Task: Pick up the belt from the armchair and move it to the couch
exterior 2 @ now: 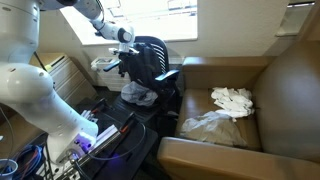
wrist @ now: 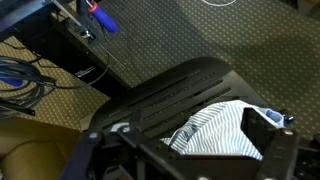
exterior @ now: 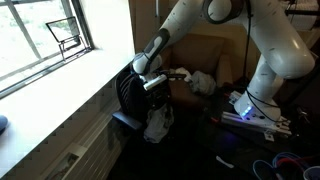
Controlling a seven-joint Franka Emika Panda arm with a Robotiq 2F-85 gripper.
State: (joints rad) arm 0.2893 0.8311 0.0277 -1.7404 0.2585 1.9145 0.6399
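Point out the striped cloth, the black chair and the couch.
striped cloth (wrist: 215, 130), wrist view, on its middle folds.
black chair (exterior 2: 150, 55), in an exterior view, on its backrest.
couch (exterior 2: 290, 100), in an exterior view, on its bare backrest.

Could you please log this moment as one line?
claw open | at black chair | striped cloth on it | belt not discernible

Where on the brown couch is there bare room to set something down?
The brown leather couch has bare seat at its far end, between the far armrest and the crumpled white cloth. The broad near armrest is also bare. The middle and near seat are crowded with the white cloth and a pale crinkled sheet.
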